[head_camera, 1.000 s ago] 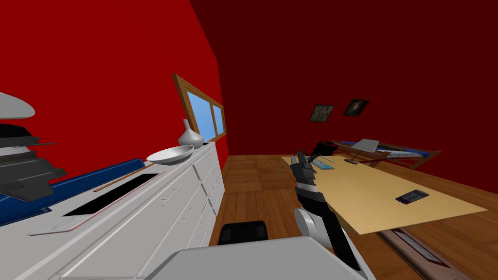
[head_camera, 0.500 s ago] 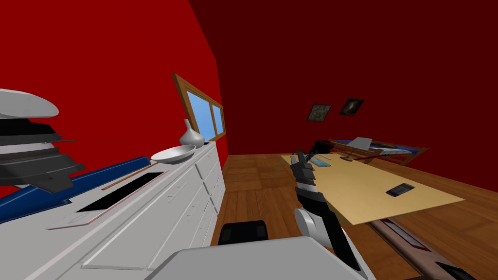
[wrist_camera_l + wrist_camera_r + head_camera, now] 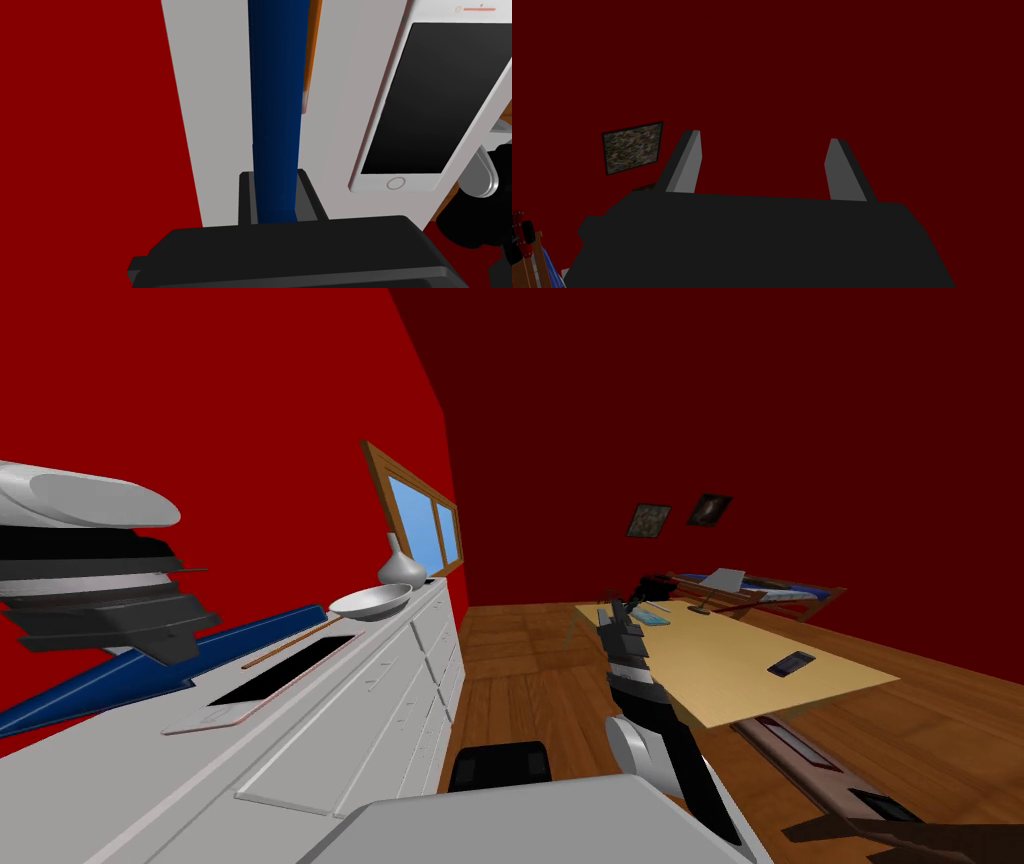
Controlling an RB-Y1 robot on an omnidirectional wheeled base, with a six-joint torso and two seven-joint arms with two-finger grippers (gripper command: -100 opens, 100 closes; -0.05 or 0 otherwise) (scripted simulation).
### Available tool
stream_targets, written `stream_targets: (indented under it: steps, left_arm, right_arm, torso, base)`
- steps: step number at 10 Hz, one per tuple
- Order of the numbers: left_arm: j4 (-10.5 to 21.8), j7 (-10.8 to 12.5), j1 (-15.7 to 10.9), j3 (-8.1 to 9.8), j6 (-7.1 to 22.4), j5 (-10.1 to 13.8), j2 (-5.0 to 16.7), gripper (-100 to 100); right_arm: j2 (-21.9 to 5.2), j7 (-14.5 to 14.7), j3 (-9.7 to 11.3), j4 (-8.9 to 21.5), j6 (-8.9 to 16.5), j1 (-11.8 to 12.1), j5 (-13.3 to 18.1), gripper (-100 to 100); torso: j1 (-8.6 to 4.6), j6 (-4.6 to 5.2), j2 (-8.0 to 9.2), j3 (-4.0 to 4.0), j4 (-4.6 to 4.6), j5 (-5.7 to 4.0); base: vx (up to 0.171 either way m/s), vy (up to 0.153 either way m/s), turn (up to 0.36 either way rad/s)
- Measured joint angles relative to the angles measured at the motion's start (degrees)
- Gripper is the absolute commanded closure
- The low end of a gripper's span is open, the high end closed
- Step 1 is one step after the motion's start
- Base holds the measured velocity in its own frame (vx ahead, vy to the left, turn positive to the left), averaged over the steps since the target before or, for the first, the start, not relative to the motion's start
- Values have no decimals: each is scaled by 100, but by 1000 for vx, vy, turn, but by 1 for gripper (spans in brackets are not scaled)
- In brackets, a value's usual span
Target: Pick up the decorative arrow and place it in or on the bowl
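Observation:
My left gripper (image 3: 160, 653) is shut on a long dark blue arrow (image 3: 250, 638), whose far end points toward a shallow grey bowl (image 3: 370, 602) on the white dresser (image 3: 330, 728). In the left wrist view the blue arrow (image 3: 275, 100) runs straight out from between the dark fingers (image 3: 247, 197) of the left gripper (image 3: 275, 175), over the dresser top near the red wall. My right gripper (image 3: 620, 613) hangs out to the right of the dresser. In its own view the right gripper (image 3: 764, 145) is open and holds nothing.
On the dresser top lie a white phone (image 3: 270, 680) with a black screen and a thin brown stick (image 3: 290, 643). A grey vase (image 3: 400, 570) stands behind the bowl. A wooden table (image 3: 720, 663) with small items stands to the right across the wood floor.
I have moved back, and the blue arrow is no nearer the bowl. The whole head view has shifted as well. The right gripper keeps its place.

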Motion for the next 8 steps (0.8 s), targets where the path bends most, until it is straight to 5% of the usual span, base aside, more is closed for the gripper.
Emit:
stream_targets:
  steps: [3,4,5,8]
  left_arm:
    - [-149,486,105,192,-47,143,289,100]
    - [-140,507,124,206,-48,157,306,0]
    - [-141,506,123,203,-48,154,303,100]
    - [-96,579,68,270,356,136,335,100]
  right_arm:
    - [0,0,0,0,0,0,0,0]
    - [0,0,0,0,0,1,0,0]
    - [0,0,0,0,0,1,0,0]
    - [1,0,1,0,0,1,0,0]
  torso:
    - [10,-3,-1,0,0,0]
    - [-3,-10,-8,-2,2,-1]
    - [-15,-8,-15,-6,0,-5]
    - [-52,2,-22,-9,2,-22]
  base:
    - [-61,77,-48]
    - [-5,7,4]
    - [-8,-38,-22]
    - [-19,-42,-24]
